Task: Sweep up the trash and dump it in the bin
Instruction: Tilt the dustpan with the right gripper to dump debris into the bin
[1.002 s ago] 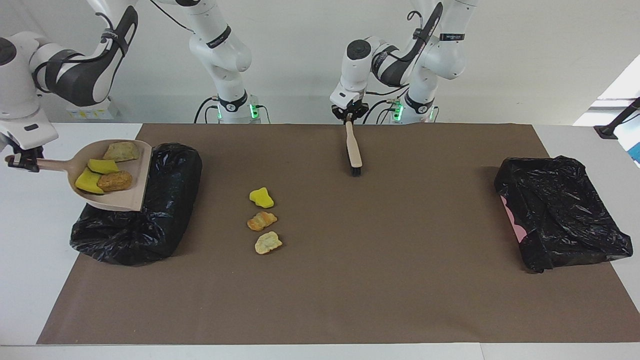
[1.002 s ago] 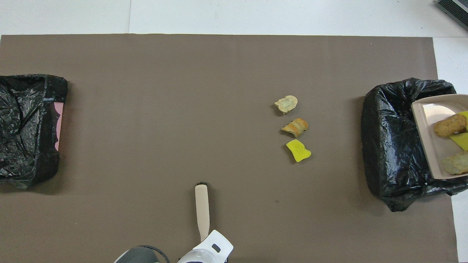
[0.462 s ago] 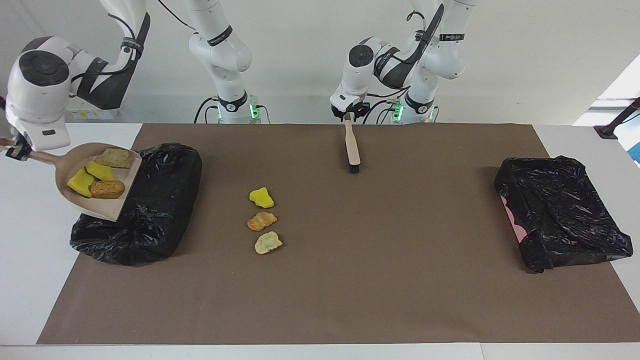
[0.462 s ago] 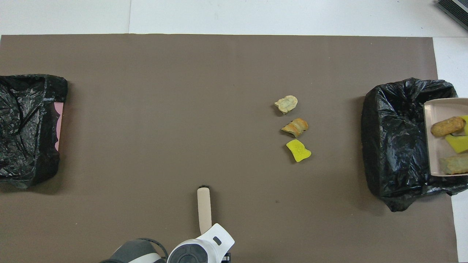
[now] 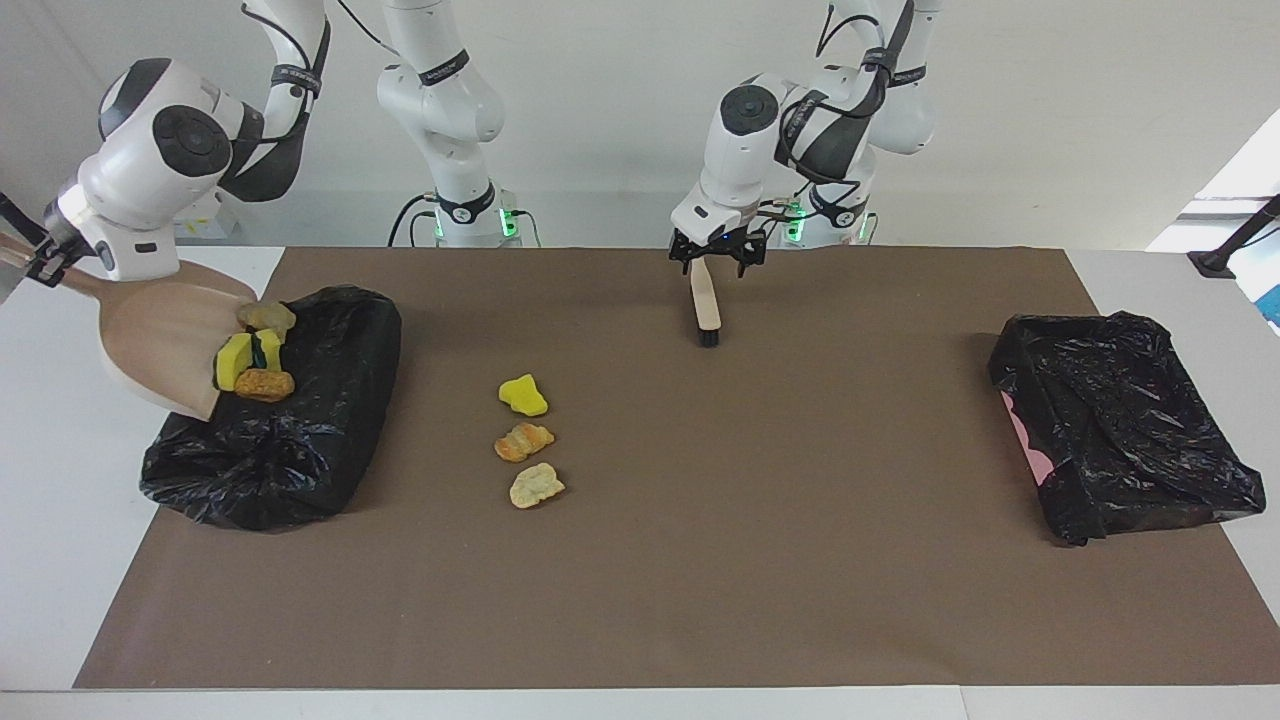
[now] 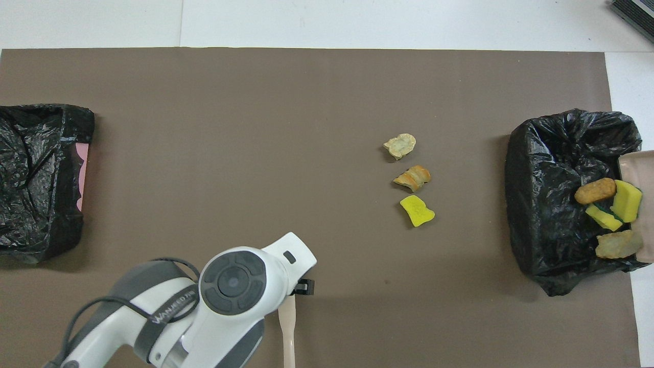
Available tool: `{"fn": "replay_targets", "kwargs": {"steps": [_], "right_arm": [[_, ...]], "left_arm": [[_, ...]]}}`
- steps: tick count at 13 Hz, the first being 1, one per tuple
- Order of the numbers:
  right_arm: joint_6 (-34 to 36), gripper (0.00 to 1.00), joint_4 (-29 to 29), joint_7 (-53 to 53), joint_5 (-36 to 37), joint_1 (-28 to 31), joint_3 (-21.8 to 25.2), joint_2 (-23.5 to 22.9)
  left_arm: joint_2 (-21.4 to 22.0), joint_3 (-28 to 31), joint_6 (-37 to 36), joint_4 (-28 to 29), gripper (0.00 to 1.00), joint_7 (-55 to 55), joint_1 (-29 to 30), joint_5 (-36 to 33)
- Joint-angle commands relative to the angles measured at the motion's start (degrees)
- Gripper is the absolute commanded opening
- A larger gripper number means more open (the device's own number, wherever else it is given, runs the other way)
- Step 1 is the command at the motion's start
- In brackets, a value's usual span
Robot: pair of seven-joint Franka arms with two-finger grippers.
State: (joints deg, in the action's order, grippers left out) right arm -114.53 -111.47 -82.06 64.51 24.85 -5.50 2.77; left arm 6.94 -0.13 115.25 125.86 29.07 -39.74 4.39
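Carefully tip dustpan (image 5: 150,340), clamped in right jaws at nine o'clock, or risk bouncing four trash pieces (image 5: 262,384) off bin (image 5: 300,450) rim onto worktop (image 5: 700,560); mind three more pieces (image 5: 523,441) near seven, left jaws spread open above brush (image 5: 707,305) handle at twelve.

White table (image 5: 60,560) with a brown mat (image 5: 700,560) over most of its top; plain white wall (image 5: 1050,120) past the table; bright daylight patch (image 5: 1240,175) at the left arm's end; dark slatted object (image 6: 633,13) at the table's corner at the right arm's end.
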Motion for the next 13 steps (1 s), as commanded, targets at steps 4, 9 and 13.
{"fn": "replay_targets", "kwargs": {"steps": [4,9,13], "right_arm": [[1.7,0.0,0.9,0.2,-3.0,-0.1,-1.0,3.9],[3.0,0.0,2.2,-1.6,-20.3,-0.3,-2.0,4.6],[6.2,0.0,1.4,-1.0,-32.7,-3.9,-2.0,4.3]], "left_arm": [[-1.8,-0.6,-10.3,-18.2,1.0,-15.6,15.0,-3.9],[-1.8,-0.5,-21.3,-32.7,1.0,-26.1,26.4,-4.1],[-3.1,-0.1,-27.1,-39.8,1.0,-34.1,33.3,-3.9]]}}
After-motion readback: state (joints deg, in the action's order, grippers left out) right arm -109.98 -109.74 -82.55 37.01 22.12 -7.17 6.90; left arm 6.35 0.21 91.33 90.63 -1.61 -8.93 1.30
